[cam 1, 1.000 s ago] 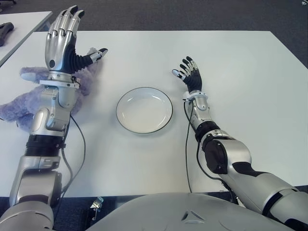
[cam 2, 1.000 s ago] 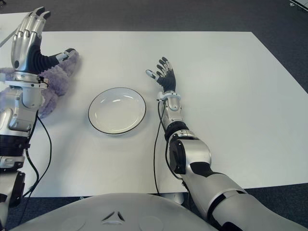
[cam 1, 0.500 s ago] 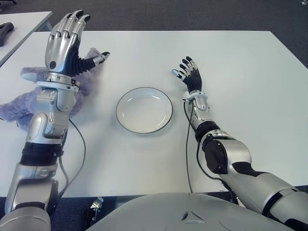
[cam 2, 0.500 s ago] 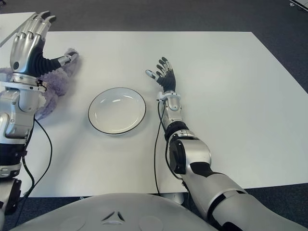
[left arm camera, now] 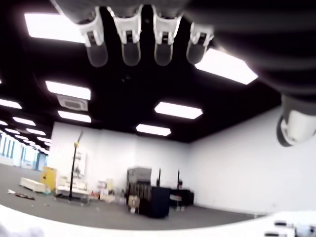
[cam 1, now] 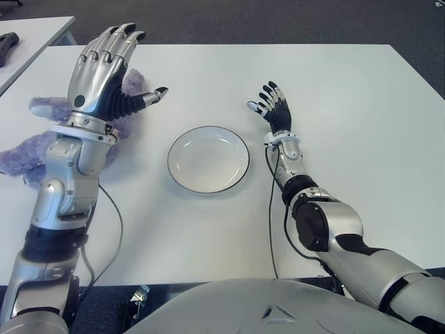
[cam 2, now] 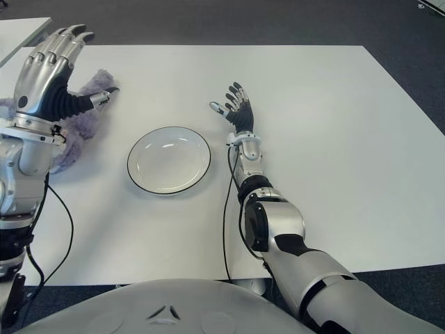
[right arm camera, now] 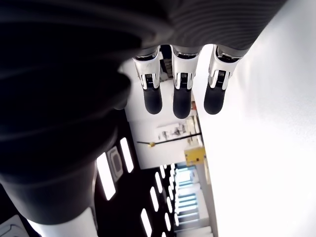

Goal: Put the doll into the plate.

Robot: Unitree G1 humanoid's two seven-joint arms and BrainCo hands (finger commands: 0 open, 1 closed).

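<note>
- The purple plush doll (cam 1: 28,149) lies on the white table (cam 1: 348,90) at the robot's far left, well left of the plate, and partly hidden behind the left forearm.
- The left hand (cam 1: 104,73) is raised over the doll with its back toward the head camera. Its four fingers (left arm camera: 126,47) are stretched out side by side, the thumb sticks out toward the plate, and nothing is in its grasp.
- In the left wrist view those fingertips hang free against the ceiling lights, with no plush between them.
- The white plate (cam 1: 208,158), with a thin dark rim, sits empty near the middle of the table, between the two arms.
- The right hand (cam 1: 273,108) shows just right of the plate and a little farther back, thumb toward the plate. Its fingers (right arm camera: 181,96) are loosely extended and hold nothing.
- Whether the right forearm touches the tabletop, I cannot tell from here.
- A thin black cable (cam 1: 271,229) runs along the right arm across the table toward the robot's body.
</note>
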